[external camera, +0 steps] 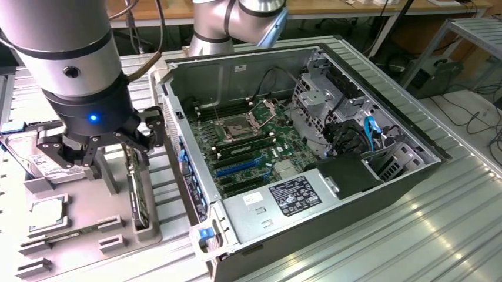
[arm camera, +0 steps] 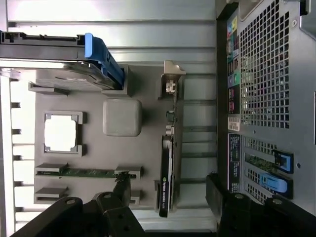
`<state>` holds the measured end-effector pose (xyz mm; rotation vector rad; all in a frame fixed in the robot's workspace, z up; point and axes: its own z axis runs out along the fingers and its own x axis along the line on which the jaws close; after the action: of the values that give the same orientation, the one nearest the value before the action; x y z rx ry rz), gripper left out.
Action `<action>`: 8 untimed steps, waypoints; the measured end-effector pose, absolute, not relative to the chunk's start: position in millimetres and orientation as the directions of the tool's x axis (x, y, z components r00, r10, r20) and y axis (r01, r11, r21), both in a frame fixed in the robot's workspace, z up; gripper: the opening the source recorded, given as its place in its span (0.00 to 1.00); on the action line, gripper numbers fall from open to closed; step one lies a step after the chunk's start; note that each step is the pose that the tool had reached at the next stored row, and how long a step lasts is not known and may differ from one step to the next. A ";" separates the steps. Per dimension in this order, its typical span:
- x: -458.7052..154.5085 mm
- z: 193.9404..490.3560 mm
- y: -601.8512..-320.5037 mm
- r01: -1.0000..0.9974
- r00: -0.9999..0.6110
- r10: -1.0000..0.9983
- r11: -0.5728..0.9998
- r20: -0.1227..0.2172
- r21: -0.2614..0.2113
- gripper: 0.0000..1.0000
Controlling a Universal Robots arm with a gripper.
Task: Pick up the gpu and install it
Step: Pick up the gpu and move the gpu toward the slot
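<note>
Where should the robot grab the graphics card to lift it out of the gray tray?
Probably by its long top edge, near the middle, coming straight down with one of the fingers on each flat face. The graphics card stands on edge in a slot of the gray tray, so its thin top and broad sides are the free parts.

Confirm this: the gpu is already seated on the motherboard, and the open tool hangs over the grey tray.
Wrong: the gpu is not on the motherboard; the wrist view shows it standing on edge in the grey tray. The open tool does hang over that tray.
</note>
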<state>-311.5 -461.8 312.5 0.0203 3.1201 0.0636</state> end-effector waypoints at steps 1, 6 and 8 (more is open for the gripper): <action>-311.2 308.1 -461.8 0.013 -1.000 0.013 0.999 -0.020 0.041 0.72; -310.5 294.0 -461.8 0.013 -1.000 0.013 0.999 -0.021 0.041 0.72; -310.5 286.1 -461.8 0.013 -1.000 0.013 0.999 -0.021 0.041 0.72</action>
<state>-310.5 -461.8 286.1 0.0203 3.1200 0.0635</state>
